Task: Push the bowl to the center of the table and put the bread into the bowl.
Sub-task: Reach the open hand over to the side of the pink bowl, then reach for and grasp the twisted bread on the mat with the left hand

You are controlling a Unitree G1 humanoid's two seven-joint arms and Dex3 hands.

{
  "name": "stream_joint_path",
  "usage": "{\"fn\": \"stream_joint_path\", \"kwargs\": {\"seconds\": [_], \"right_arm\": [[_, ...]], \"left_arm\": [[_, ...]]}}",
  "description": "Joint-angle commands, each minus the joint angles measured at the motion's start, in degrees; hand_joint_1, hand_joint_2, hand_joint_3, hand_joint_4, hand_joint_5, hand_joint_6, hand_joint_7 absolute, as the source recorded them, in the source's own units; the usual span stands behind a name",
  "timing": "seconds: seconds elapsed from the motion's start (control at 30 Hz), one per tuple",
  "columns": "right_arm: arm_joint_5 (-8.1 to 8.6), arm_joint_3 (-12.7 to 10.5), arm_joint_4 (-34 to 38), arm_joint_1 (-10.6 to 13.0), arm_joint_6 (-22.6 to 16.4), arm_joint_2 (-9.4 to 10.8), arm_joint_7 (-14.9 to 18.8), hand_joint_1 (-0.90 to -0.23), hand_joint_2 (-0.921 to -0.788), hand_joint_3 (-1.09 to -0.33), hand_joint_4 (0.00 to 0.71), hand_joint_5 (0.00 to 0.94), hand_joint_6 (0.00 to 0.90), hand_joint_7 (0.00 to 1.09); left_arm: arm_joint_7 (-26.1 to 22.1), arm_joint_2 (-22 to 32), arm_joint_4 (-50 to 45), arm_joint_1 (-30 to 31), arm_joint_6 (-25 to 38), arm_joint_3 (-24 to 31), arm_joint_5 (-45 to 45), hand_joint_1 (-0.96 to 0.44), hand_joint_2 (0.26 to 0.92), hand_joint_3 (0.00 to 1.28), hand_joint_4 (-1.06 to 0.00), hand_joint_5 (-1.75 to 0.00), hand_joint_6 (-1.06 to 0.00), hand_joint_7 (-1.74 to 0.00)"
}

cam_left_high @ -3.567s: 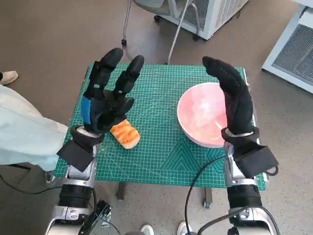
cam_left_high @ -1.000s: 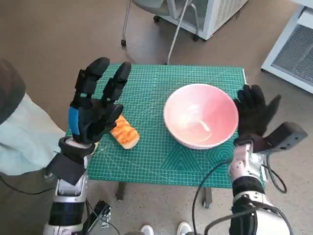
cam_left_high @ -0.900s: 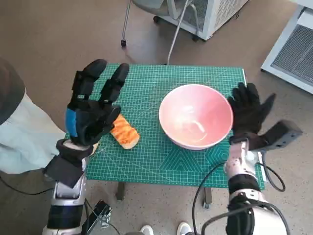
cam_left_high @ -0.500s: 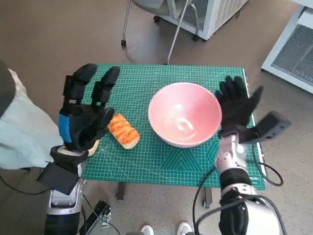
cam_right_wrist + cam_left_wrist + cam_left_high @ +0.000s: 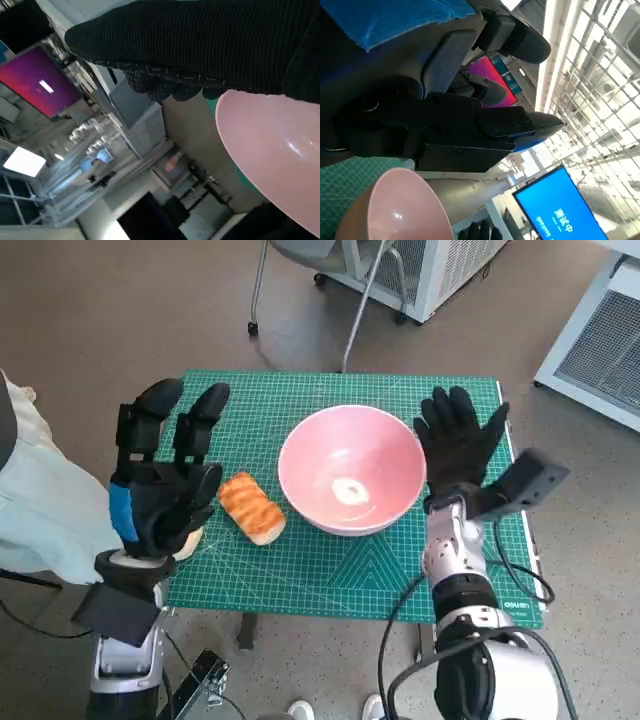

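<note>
The round pink plastic bowl (image 5: 351, 483) stands upright near the middle of the green gridded cutting-mat surface (image 5: 330, 570). My right hand (image 5: 457, 445) in the black knitted glove is against the bowl's right side, its fingers (image 5: 437, 412) spread and holding nothing. The small orange-brown loaf of bread (image 5: 252, 507) lies on the surface just beside the bowl, on its left. My left hand (image 5: 160, 488) with blue tape is raised beside the bread, fingers (image 5: 200, 415) apart, empty.
</note>
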Motion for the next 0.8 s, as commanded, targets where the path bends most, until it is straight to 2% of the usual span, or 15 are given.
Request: {"fn": "stream_joint_path", "kwargs": {"seconds": [0.03, 0.2, 0.23, 0.33, 0.37, 0.47, 0.6, 0.8], "right_arm": [[-2.23, 1.6, 0.4, 0.2, 0.1, -1.4, -0.4, -0.491, -0.921, -0.743, 0.277, 0.015, 0.128, 0.68], [-4.34, 3.4, -0.3, 0.0, -2.3, -2.6, -0.3, -0.502, -0.921, -0.739, 0.291, 0.018, 0.142, 0.67], [-5.40, 4.5, -0.6, 0.0, -3.6, -2.9, -0.4, -0.512, -0.921, -0.695, 0.327, 0.025, 0.184, 0.67], [-8.97, 8.0, -2.5, 0.6, -9.1, -4.2, 0.2, -0.498, -0.921, -0.746, 0.337, 0.012, 0.143, 0.70], [-9.60, 8.7, -3.0, 0.9, -10.5, -4.5, 0.6, -0.491, -0.921, -0.765, 0.344, 0.012, 0.131, 0.72], [-10.67, 10.0, -4.2, 1.5, -14.0, -4.9, 1.9, -0.484, -0.921, -0.784, 0.353, 0.012, 0.116, 0.74], [-12.33, 12.5, -7.6, 3.4, -22.6, -6.4, 5.4, -0.500, -0.921, -0.785, 0.358, 0.012, 0.092, 0.74], [-11.99, 14.4, -11.5, 5.7, -31.2, -7.1, 8.8, -0.535, -0.921, -0.784, 0.378, 0.021, 0.101, 0.77]], "left_arm": [[0.3, 0.7, -1.3, 1.4, 0.8, 1.2, -0.3, -0.15, 0.917, 0.22, -0.14, -0.67, -0.07, -0.93], [-0.7, 2.2, -1.9, 2.0, 1.2, 2.4, -0.7, -0.15, 0.920, 0.21, -0.15, -0.64, -0.08, -0.90], [-1.1, 3.0, -1.8, 2.0, 1.1, 2.8, -0.6, -0.15, 0.920, 0.21, -0.15, -0.64, -0.09, -0.89], [-3.2, 7.8, -0.5, 1.6, 0.2, 4.3, 1.1, -0.15, 0.921, 0.19, -0.17, -0.60, -0.10, -0.86], [-3.9, 9.3, -0.1, 1.4, -0.1, 4.6, 1.8, -0.15, 0.920, 0.17, -0.19, -0.57, -0.12, -0.83], [-6.0, 13.3, 0.6, 1.1, -0.1, 4.9, 3.1, -0.15, 0.920, 0.12, -0.22, -0.50, -0.14, -0.78], [-13.6, 22.2, 0.9, -0.2, 1.0, 4.1, 4.3, -0.13, 0.905, 0.06, -0.27, -0.37, -0.17, -0.71], [-22.4, 30.8, 2.4, -2.6, -0.5, 1.5, 5.2, -0.07, 0.860, 0.01, -0.34, -0.15, -0.24, -0.57]]}}
